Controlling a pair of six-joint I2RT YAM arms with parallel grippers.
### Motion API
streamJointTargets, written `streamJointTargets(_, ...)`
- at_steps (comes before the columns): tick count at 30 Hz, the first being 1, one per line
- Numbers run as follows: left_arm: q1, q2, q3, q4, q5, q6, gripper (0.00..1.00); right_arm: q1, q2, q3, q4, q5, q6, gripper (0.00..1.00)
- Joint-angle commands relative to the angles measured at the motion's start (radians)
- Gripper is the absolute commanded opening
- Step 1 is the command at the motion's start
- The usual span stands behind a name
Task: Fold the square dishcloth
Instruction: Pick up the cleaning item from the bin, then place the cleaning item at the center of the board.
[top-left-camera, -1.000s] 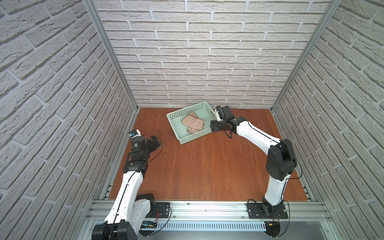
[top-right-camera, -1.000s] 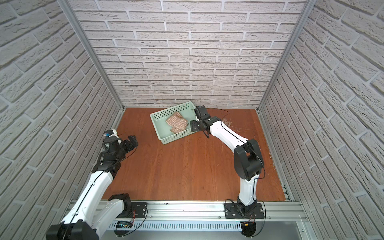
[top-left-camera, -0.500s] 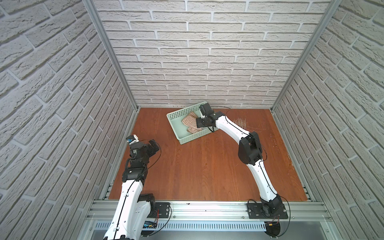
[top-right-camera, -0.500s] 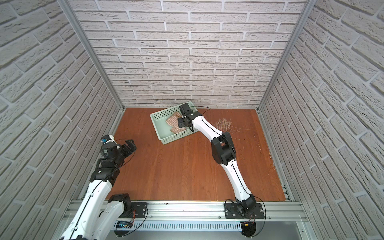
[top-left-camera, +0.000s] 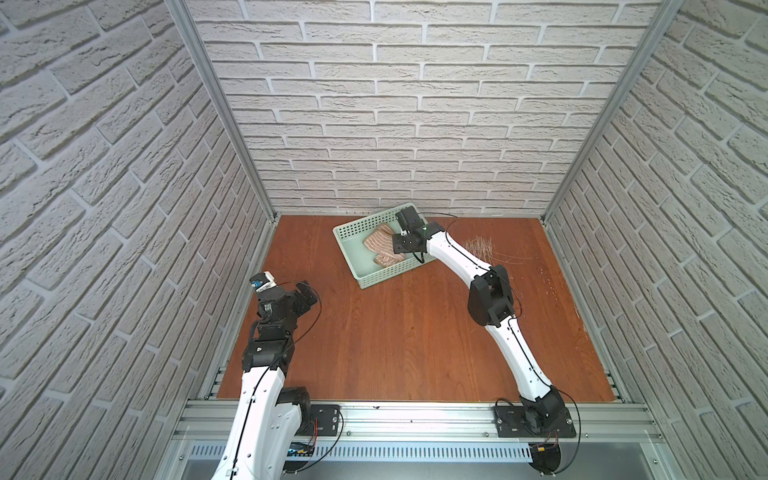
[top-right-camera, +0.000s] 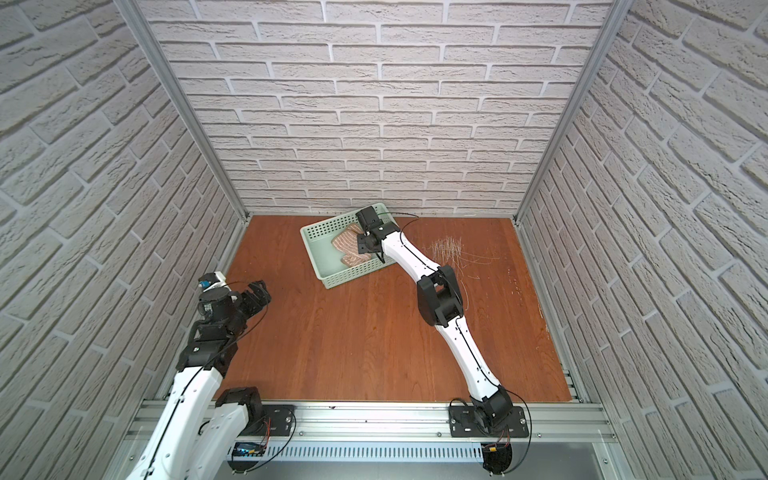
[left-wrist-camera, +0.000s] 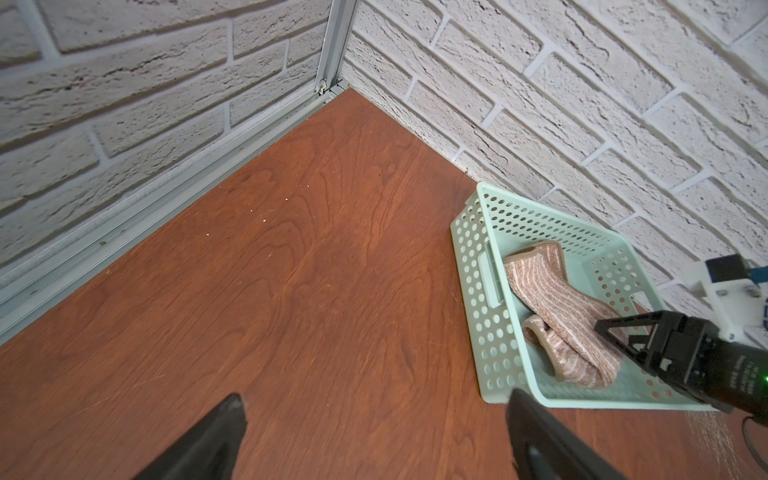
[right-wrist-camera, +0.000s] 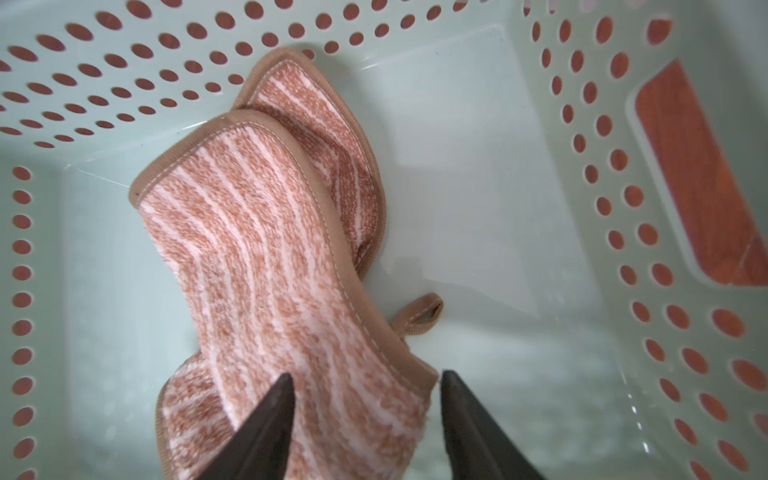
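The square dishcloth (top-left-camera: 379, 244) (top-right-camera: 345, 245) (left-wrist-camera: 557, 316) (right-wrist-camera: 257, 257) lies crumpled and partly doubled over inside the mint-green basket (top-left-camera: 347, 257) (top-right-camera: 316, 254) (left-wrist-camera: 478, 291) (right-wrist-camera: 478, 187), its corner loop (right-wrist-camera: 419, 316) lying on the basket floor. My right gripper (top-left-camera: 400, 246) (top-right-camera: 364, 245) (left-wrist-camera: 611, 336) (right-wrist-camera: 365, 376) reaches down into the basket. Its jaws stand apart on either side of a cloth corner, with a gap still showing beside one finger. My left gripper (top-left-camera: 303, 294) (top-right-camera: 257, 293) (left-wrist-camera: 374, 397) hangs wide open and empty above the table's left side.
The basket sits askew at the back of the wooden table (top-left-camera: 415, 332), close to the rear brick wall. Pale scratches (top-left-camera: 478, 247) mark the wood to its right. Brick walls and metal posts enclose the table on three sides.
My right gripper swung left from beside the basket into it, came down onto the cloth, and its jaws narrowed. The left arm shifted slightly toward the front and stayed open.
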Motion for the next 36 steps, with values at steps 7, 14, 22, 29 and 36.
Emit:
streamJointTargets(7, 0.002, -0.043, 0.038, -0.064, -0.064, 0.007, 0.98, 0.004, -0.025, 0.113, -0.048, -0.026, -0.038, 0.03)
streamJointTargets(14, 0.002, -0.053, 0.068, -0.106, -0.068, -0.044, 0.98, 0.009, -0.215, 0.113, -0.119, 0.024, -0.122, 0.03)
streamJointTargets(22, 0.004, -0.044, 0.165, -0.178, 0.000, -0.069, 0.98, 0.010, -0.523, -0.103, -0.130, 0.158, -0.171, 0.03)
streamJointTargets(29, 0.002, -0.101, 0.216, -0.191, 0.119, -0.068, 0.98, 0.011, -0.816, -0.412, -0.103, 0.297, -0.184, 0.03)
streamJointTargets(36, -0.007, -0.108, 0.226, -0.162, 0.234, -0.102, 0.98, 0.013, -1.020, -0.771, -0.120, 0.389, -0.137, 0.03)
